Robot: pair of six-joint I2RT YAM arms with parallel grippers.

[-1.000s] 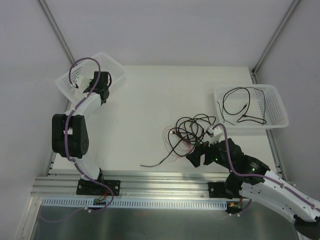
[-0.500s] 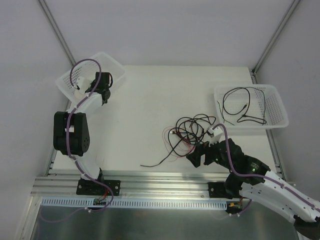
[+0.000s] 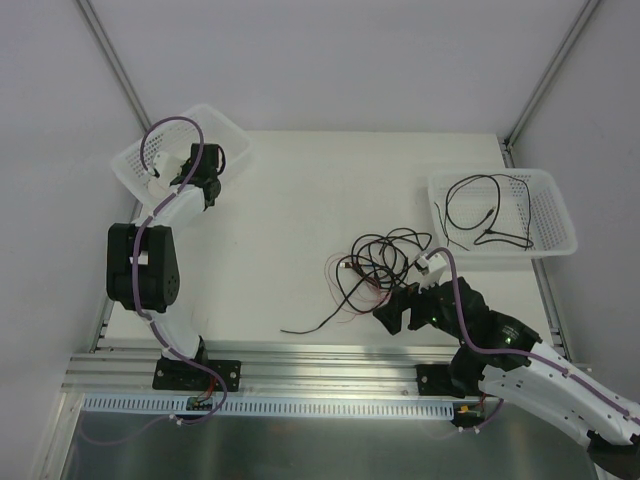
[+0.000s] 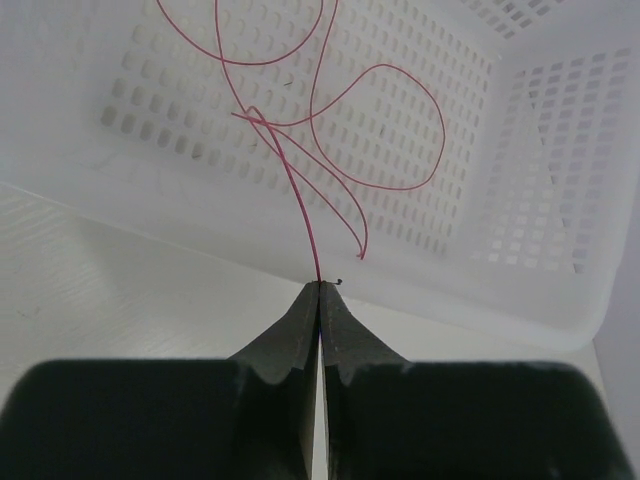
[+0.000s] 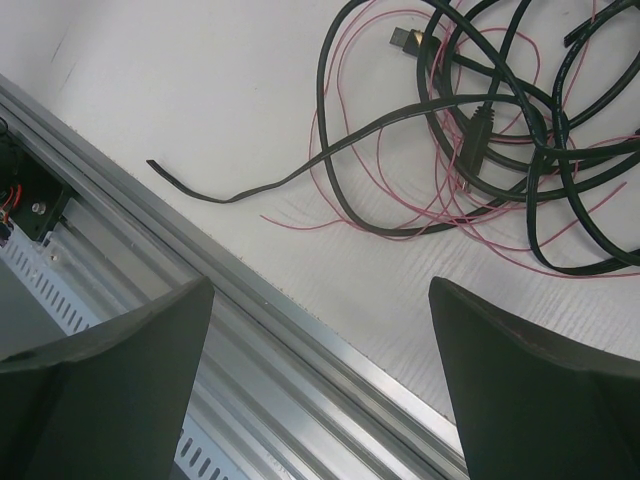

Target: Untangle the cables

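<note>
1. Cables lie mostly in one tangle on the table. One of them, a thin red wire, runs down to the very tips of the left gripper. Its dark fingers are pressed flat together with no gap. The wire's end meets their seam and looks pinched there.
2. Outward from those tips, the red wire rises over the near wall of the white perforated left basket. It loops loosely across the basket's floor, and its other end hangs free close to that wall.
3. The right gripper has its fingers spread wide with nothing between them, hovering over the table's near edge.
4. In the gap between them the aluminium rail crosses diagonally. Just beyond it, a loose black cable end lies flat on the table, pointing toward the rail.
5. Farther out, black cords loop over and through one another. Thin red strands are threaded among them, and a small metal-tipped connector lies at the heap's far side.
6. From above, the heap sits right of the table's centre, just ahead of the right gripper.
7. The right basket at the table's right edge holds separate black cables, apart from the heap. The left basket stands at the far left corner.
</note>
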